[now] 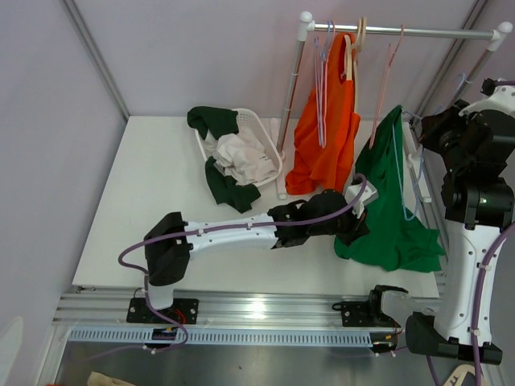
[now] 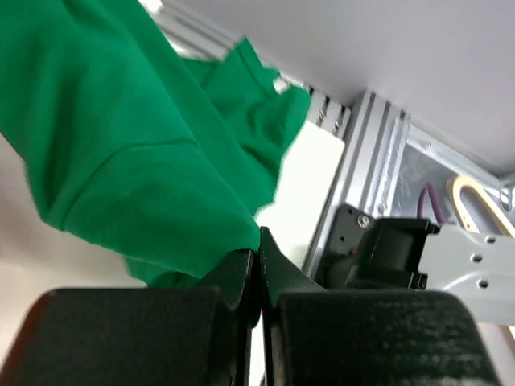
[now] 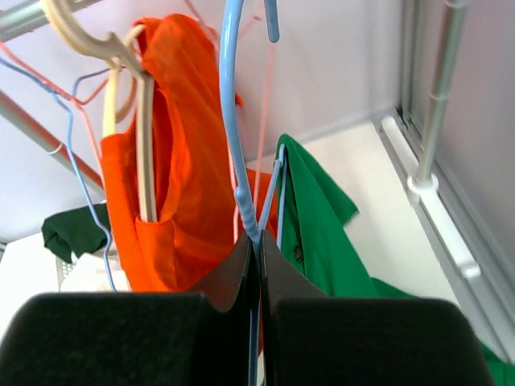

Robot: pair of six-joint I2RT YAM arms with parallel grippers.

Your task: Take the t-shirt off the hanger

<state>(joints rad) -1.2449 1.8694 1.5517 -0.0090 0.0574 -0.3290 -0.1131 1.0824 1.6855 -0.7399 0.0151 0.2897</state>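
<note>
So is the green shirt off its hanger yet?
Not yet. Done: both things are grabbed. In hand: right fingers pinch the blue hanger, left fingers pinch the green t-shirt. To do: its top still hangs on the hanger, so it needs pulling free.

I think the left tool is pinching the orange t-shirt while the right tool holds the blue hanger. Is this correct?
Not quite. The left tool is pinching the green t-shirt, as the left wrist view shows. The rest stands: the right tool does hold the blue hanger.
</note>
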